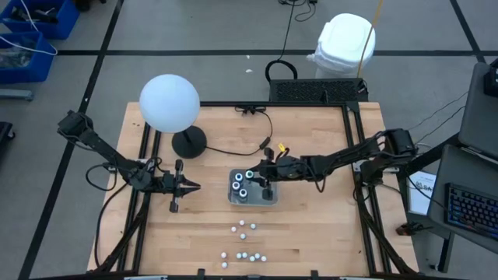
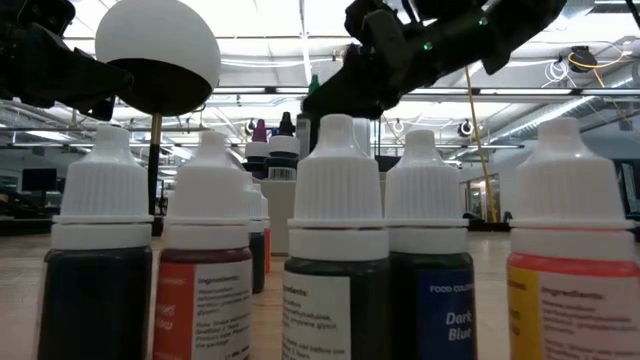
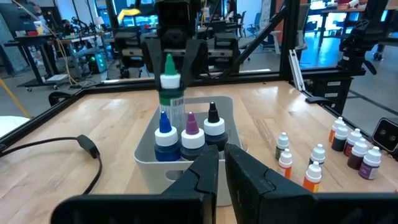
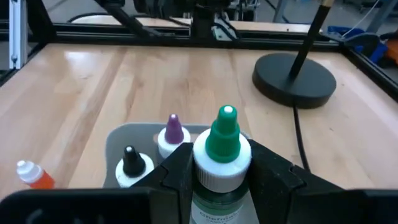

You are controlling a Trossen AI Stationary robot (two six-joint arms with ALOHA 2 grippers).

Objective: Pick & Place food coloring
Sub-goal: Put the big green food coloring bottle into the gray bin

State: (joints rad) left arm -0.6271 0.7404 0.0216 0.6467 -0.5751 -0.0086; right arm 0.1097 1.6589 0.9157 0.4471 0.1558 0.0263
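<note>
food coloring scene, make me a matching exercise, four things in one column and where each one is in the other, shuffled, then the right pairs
Things:
1. green-tipped bottle
2. purple-tipped bottle
3. small white-capped bottles
4. left gripper

Places:
A. loose on the table, at its near edge
B. standing inside the grey tray
C. held between the right gripper's fingers, above the tray
D. over bare table, to the left of the tray, holding nothing

Pairs: 1-C, 2-B, 3-A, 4-D

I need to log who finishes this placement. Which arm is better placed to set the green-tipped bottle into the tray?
Right. The right gripper is shut on the green-tipped bottle directly above the tray; the left gripper waits beside it, empty.
</note>
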